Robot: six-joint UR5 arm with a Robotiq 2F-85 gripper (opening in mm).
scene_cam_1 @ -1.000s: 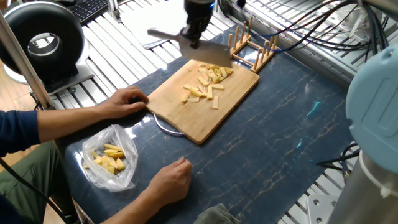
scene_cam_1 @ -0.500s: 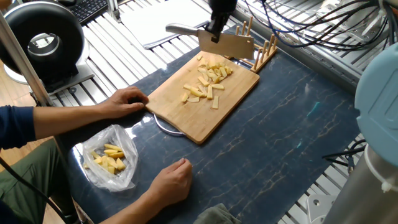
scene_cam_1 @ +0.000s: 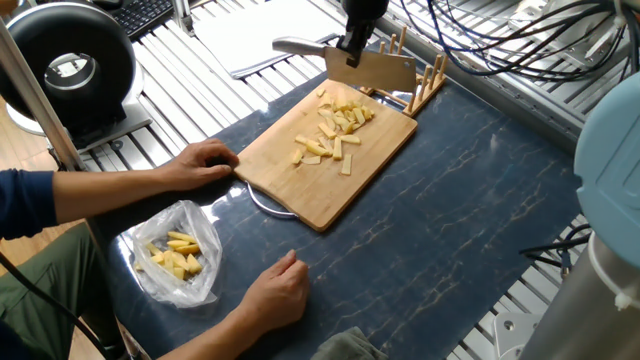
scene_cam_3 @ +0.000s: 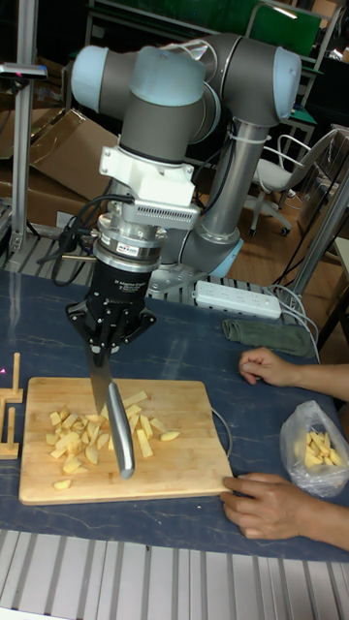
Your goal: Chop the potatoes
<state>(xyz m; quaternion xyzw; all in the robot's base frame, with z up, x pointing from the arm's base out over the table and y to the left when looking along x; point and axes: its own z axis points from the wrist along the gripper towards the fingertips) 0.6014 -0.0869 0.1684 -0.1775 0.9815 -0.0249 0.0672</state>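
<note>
I'm seeing the potatoes [scene_cam_1: 334,133] lying as cut sticks on the cutting board [scene_cam_1: 290,185], bunched toward its far end. The gripper [scene_cam_3: 109,349] is clamping a knife [scene_cam_3: 112,418], blade hanging above the pieces. A person's hand [scene_cam_1: 203,160] is resting at the board's near edge, a plastic bag [scene_cam_1: 178,254] sitting just beside.

potatoes [scene_cam_1: 335,132] on board [scene_cam_1: 300,185] ctr
</note>
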